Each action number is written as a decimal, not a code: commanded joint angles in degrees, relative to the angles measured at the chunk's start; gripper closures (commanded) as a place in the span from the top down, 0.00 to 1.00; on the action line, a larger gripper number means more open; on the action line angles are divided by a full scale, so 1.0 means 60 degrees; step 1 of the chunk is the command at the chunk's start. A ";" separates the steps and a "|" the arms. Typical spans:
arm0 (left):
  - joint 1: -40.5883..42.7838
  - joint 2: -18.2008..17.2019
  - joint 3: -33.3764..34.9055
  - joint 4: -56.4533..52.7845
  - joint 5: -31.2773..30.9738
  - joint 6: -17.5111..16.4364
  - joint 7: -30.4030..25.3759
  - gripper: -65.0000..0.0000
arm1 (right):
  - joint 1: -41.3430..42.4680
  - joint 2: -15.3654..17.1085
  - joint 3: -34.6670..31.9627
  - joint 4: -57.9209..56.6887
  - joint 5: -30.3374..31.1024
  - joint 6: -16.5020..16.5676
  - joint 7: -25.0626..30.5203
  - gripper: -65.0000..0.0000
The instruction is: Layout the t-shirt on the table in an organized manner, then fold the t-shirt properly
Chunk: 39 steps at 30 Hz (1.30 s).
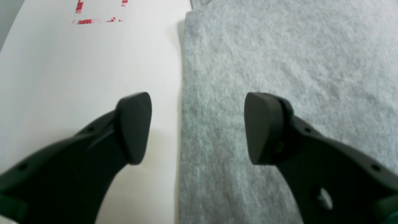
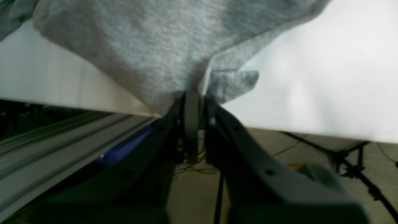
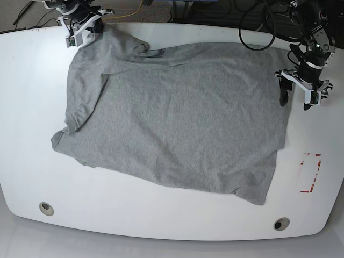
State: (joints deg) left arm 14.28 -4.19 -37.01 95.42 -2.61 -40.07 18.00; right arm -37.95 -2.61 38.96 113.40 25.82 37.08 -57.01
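Hidden lettering: you see no print on the t-shirt (image 3: pixel 172 113); only plain grey cloth faces the base camera.
Cut off: your left wrist view shows just one straight edge of the t-shirt (image 1: pixel 279 93), and the red outline mark (image 1: pixel 99 12) runs off its top edge.
Hard to make out: your right wrist view is blurred, and the fingertips are lost in the bunched cloth (image 2: pixel 149 56).
T-shirt: one, spread across the middle of the table (image 3: pixel 177 223), wrinkled at the left sleeve and lower hem.
Table holes: two, (image 3: pixel 46 208) and (image 3: pixel 279 223), near the front edge.
Left gripper (image 1: pixel 197 127): yours stands spread wide, empty, straddling the shirt's edge, one finger over cloth, one over bare table.
Right gripper (image 2: pixel 194 99): yours is pinched on a shirt corner at the table's far edge.
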 commanded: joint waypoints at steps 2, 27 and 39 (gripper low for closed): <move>-0.0058 -0.0101 -0.0065 0.0207 -0.0158 0.0012 -0.0253 0.68 | -0.0041 0.0150 0.0547 0.0213 0.0084 -0.0019 0.0147 0.23; -0.0058 -0.0101 -0.0021 0.0192 -0.0158 0.0012 -0.0253 0.68 | 0.3417 0.1805 0.1514 -0.0725 0.0040 0.0025 0.0088 0.91; -0.0058 -0.0101 -0.0021 0.0207 -0.0158 0.0012 -0.0253 0.68 | 0.5337 0.2904 0.0606 -0.3567 0.0011 0.0040 0.0206 0.91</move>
State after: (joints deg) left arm 14.31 -4.14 -37.01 95.42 -2.61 -40.07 18.00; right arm -7.46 12.71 42.19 93.86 25.30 37.34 -57.23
